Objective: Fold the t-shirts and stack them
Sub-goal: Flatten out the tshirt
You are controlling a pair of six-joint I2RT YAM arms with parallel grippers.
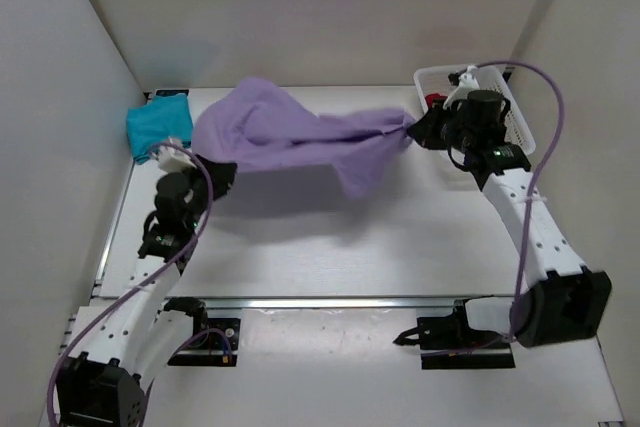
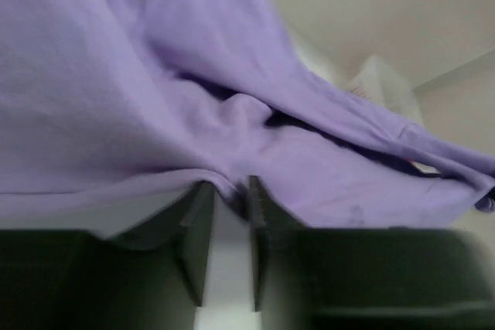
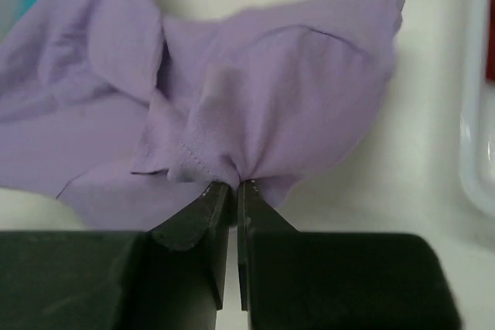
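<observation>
Ideally the right gripper (image 3: 234,185), pinched shut on the lavender t-shirt (image 1: 290,137), should pull it taut before lowering — the left gripper (image 2: 230,191) shows jaws slightly apart around the hem, hold uncertain.

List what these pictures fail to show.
- Left gripper: left wrist view, too blurred to tell whether it grips.
- Red shirt: top view, right gripper and basket hide most of it.
- Teal shirt: top view, too small to judge its folds.
</observation>
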